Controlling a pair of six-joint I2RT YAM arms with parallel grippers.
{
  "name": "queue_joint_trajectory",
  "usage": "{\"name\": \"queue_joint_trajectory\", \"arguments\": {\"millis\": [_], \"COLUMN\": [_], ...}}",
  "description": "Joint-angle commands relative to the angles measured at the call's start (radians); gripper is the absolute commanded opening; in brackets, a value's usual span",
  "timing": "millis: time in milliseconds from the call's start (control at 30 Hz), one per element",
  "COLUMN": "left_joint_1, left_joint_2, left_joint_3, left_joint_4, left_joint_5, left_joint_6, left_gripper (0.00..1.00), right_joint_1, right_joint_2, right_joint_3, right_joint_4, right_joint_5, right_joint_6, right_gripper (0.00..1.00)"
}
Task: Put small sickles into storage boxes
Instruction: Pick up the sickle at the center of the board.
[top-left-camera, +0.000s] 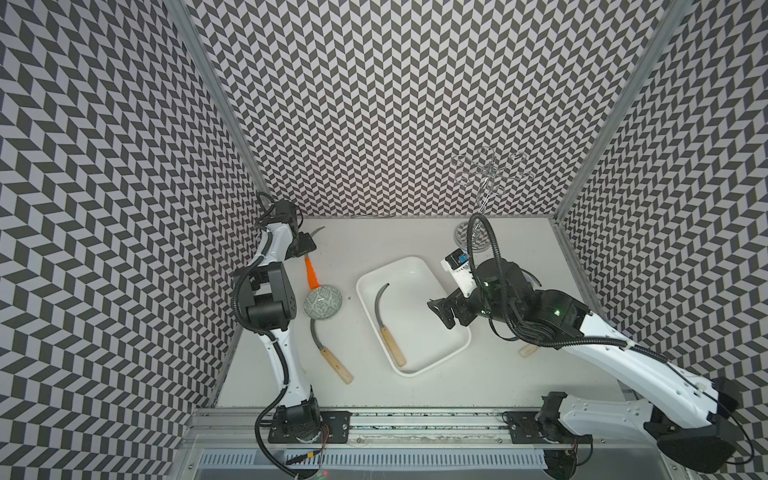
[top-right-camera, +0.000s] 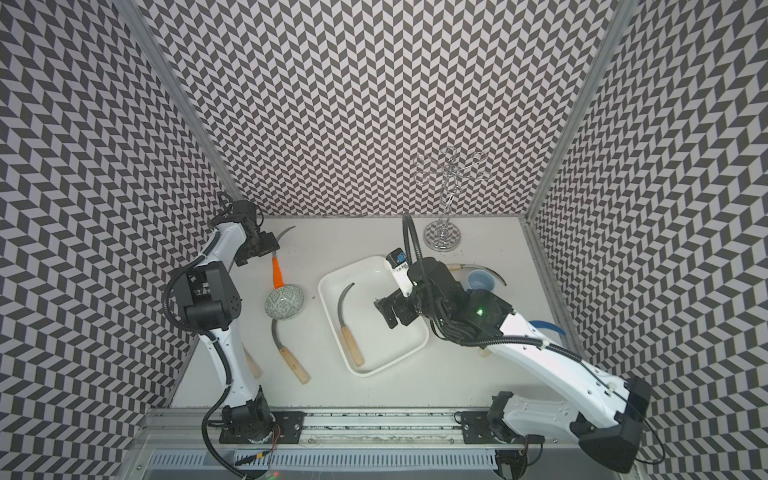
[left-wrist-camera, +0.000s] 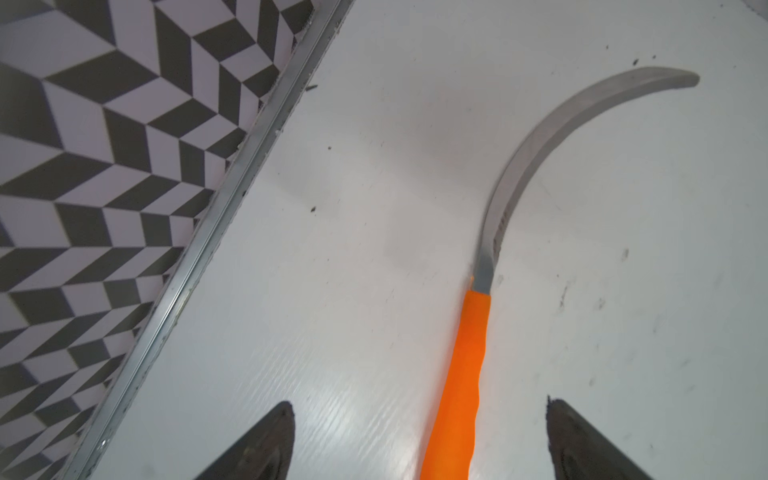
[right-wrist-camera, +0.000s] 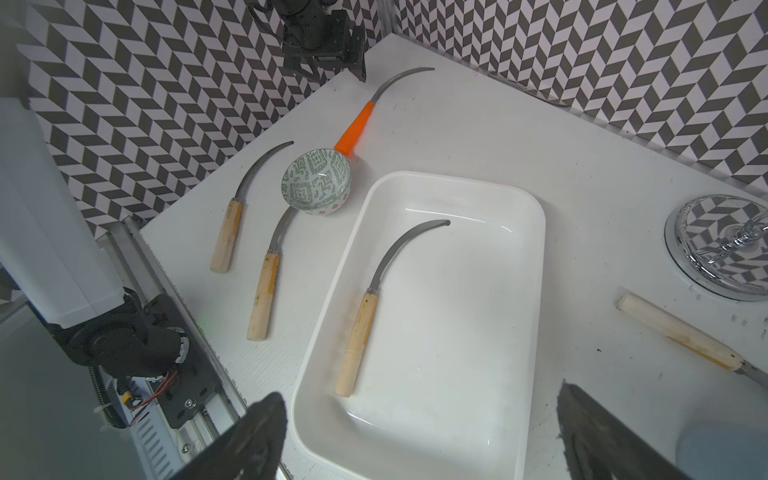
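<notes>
The step in hand looks like the pick of the orange-handled sickle (left-wrist-camera: 467, 357). It lies left of centre in both top views, its butt end right by the patterned bowl (top-left-camera: 323, 306). The left claw (left-wrist-camera: 419, 405) hangs over it with jaws apart, one on each side of the handle and neither touching. The next move likely calls for a drop, a close on the handle, and a lift clear of the bowl.

The right claw (right-wrist-camera: 419, 395) is spread and empty above the right side of the white tray (right-wrist-camera: 457, 181), mid-frame, where one wooden-handled sickle (top-left-camera: 392, 347) lies. Another sickle (top-left-camera: 334, 365) lies on the table to the tray's lower left.

The table (left-wrist-camera: 353, 249) is white, scuffed and speckled — black-and-white chevron walls close it in on three sides.
</notes>
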Motion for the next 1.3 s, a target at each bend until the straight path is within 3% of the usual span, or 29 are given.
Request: {"name": "queue_joint_trajectory", "arguments": {"millis": [0,267,1267], "left_joint_1": [0.008,-0.015,-0.032], "left_joint_2": [0.047,0.098,0.192], "left_joint_3": [0.058,0.070,0.021], "left_joint_4": [-0.037,-0.016,0.013], "left_joint_5": [0.011,0.040,0.114], "left_joint_6": [0.018,0.052,0.059], "left_gripper": [0.92,0.86,0.83], "right_joint_1": [-0.007,-0.033,-0.098], "right_joint_2": [0.010,0.011,0.031], "right_joint_3": [0.013,-0.007,0.041], "right_joint_4": [0.012,0.000,-0.058], "right_joint_5": [-0.001,-0.018,-0.040], "right_joint_6": [-0.022,-0.017,-0.020], "right_gripper": [1.00,1.00,1.00]}}
